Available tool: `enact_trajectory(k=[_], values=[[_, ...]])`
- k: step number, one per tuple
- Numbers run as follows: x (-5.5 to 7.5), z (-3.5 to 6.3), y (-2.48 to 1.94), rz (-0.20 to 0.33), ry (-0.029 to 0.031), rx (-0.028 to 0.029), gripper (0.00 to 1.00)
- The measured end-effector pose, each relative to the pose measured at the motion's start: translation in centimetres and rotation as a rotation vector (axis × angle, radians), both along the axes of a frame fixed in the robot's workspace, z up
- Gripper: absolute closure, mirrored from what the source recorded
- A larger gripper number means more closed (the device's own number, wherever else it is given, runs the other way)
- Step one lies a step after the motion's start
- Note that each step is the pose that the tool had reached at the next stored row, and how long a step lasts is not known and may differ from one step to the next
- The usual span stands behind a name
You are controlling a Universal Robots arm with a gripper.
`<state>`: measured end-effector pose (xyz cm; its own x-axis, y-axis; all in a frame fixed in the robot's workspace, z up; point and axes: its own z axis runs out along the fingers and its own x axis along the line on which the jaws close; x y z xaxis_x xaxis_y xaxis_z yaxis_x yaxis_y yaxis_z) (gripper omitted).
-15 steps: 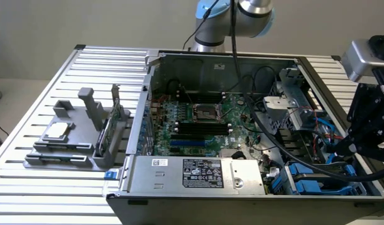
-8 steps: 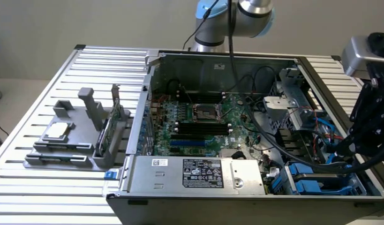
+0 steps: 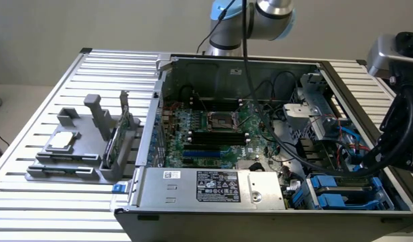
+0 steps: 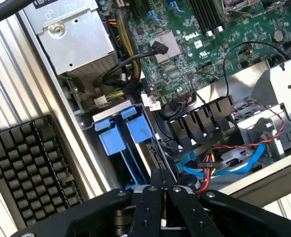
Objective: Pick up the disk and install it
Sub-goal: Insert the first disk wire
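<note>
The disk sits edge-on in the drive bay at the corner of the open computer case (image 3: pixel 159 101). I see its blue plastic carrier (image 4: pixel 120 136) with two blue tabs; its silver face and label are hidden. In the exterior view the blue carrier (image 3: pixel 341 194) lies at the case's near corner on the exterior view's right. My gripper (image 4: pixel 163 178) hangs just above the carrier's end, its black fingers (image 4: pixel 151 197) pressed together with nothing between them. The wrist assembly (image 3: pixel 403 121) with black cables hovers over the case's right wall.
A large silver box with stickers (image 3: pixel 213 186) sits beside the bay. Red, yellow and blue cables (image 4: pixel 209 165) crowd the bay's far side. A green motherboard (image 3: pixel 220 126) fills the case floor. A grey fixture (image 3: pixel 71 156) holding a small square chip (image 3: pixel 63 140) stands on the slatted table.
</note>
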<state>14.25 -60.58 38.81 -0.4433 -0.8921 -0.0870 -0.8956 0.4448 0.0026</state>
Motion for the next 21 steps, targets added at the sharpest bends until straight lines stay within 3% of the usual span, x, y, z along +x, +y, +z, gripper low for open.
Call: enact_trajectory(k=[16,19,21], values=[[0.0,0.0,0.0,-0.238,0.0002,0.0027,0.89],[0.0,0.0,0.0,-0.276,0.0033,0.0033,0.89],[-0.01,0.0,0.0,-0.298,0.0107,0.0028,0.89]])
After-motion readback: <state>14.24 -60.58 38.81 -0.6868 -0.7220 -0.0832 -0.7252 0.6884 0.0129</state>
